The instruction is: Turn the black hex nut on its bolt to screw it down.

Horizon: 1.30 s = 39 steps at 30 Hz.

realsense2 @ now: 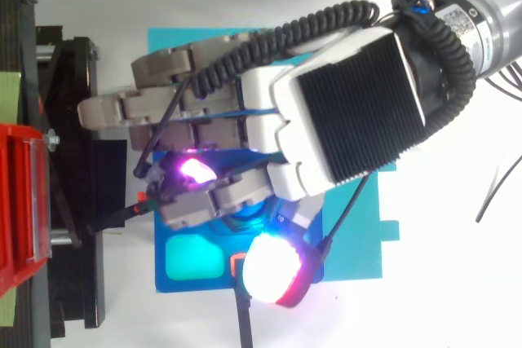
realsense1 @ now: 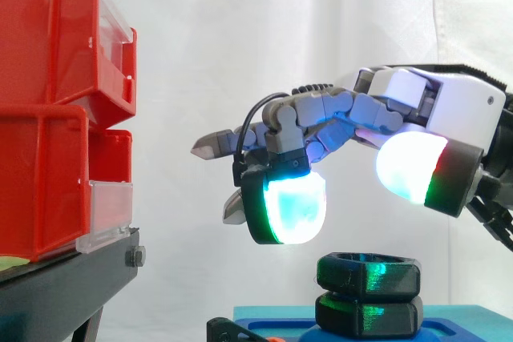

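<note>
Two black hex nuts are stacked on a blue base [realsense1: 453,318]; the upper hex nut [realsense1: 368,271] sits on the lower one [realsense1: 368,315]. I cannot make out the bolt. My hand [realsense1: 449,114] hovers just above the stack, clear of it, reaching leftward from the right. Its fingers are loosely spread and hold nothing. One glowing fingertip [realsense1: 287,207] hangs above and left of the upper nut, and another pad [realsense1: 410,167] above and to its right. In the top view my hand [realsense2: 342,112] covers the nuts and much of the blue base [realsense2: 359,242].
Red bins [realsense1: 56,118] stand stacked on a black stand [realsense1: 68,286] to the left of the base. A pale recess [realsense2: 194,260] shows in the blue base near its left edge. A white curtain lies behind.
</note>
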Available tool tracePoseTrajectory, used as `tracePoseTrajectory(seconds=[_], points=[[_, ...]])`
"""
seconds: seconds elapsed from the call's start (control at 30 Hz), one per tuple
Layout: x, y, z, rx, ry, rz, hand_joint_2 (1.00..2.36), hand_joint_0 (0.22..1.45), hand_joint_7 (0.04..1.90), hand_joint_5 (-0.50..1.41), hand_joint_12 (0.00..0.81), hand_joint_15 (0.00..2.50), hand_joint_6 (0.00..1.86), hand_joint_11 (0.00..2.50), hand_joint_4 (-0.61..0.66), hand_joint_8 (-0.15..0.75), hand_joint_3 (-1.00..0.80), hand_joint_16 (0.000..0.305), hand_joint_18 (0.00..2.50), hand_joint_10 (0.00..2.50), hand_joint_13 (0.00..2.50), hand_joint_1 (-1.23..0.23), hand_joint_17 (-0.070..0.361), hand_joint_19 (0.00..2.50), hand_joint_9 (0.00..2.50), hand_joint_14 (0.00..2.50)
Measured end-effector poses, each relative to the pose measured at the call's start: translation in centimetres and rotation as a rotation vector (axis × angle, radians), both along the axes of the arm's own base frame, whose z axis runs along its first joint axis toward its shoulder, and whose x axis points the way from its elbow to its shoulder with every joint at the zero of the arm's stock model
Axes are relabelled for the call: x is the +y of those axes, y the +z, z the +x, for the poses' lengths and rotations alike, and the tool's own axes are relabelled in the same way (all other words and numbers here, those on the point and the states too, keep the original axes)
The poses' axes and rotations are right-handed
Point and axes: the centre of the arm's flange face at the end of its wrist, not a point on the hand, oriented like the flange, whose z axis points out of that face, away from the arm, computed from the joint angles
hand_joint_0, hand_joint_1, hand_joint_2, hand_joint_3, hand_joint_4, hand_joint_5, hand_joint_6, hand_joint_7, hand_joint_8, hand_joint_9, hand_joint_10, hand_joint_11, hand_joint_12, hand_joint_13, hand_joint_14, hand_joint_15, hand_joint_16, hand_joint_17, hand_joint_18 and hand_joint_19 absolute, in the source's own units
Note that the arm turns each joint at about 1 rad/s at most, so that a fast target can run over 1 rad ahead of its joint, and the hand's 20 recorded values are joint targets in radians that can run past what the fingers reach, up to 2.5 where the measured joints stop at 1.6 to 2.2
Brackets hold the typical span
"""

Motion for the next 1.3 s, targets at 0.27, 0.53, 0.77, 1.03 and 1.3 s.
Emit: tracePoseTrajectory(seconds=[0.27, 0.53, 0.77, 1.03, 1.3], points=[[3.6, 0.0, 0.7, 0.036, 0.043, 0.024, 1.0, 0.47, 1.58, -0.01, 0.343, 0.0, 0.5, 0.06, 0.14, 0.203, -0.5, 0.052, 0.57, 0.0, 0.51, -0.03, 0.117, 0.57, 0.94, 0.0], [5.4, -2.8, 1.2, 0.079, 0.068, 0.042, 1.0, 0.47, 1.56, -0.01, 0.341, 0.0, 0.5, 0.06, 0.14, 0.204, -0.5, 0.052, 0.58, 0.0, 0.51, -0.04, 0.117, 0.57, 0.94, 0.0], [6.1, -3.0, 1.3, 0.092, 0.08, 0.05, 1.0, 0.47, 1.55, -0.01, 0.342, 0.0, 0.5, 0.06, 0.13, 0.215, -0.5, 0.052, 0.57, 0.0, 0.51, -0.04, 0.116, 0.57, 0.93, 0.0], [6.3, -3.1, 1.2, 0.096, 0.086, 0.049, 1.0, 0.47, 1.6, -0.01, 0.341, 0.0, 0.5, 0.07, 0.15, 0.222, -0.5, 0.052, 0.57, 0.0, 0.51, -0.04, 0.116, 0.56, 0.93, 0.0], [6.4, -2.9, 1.4, 0.073, 0.087, 0.044, 1.0, 0.47, 1.54, -0.02, 0.341, 0.0, 0.5, 0.08, 0.15, 0.222, -0.5, 0.051, 0.57, 0.0, 0.51, -0.04, 0.116, 0.57, 0.93, 0.0]])
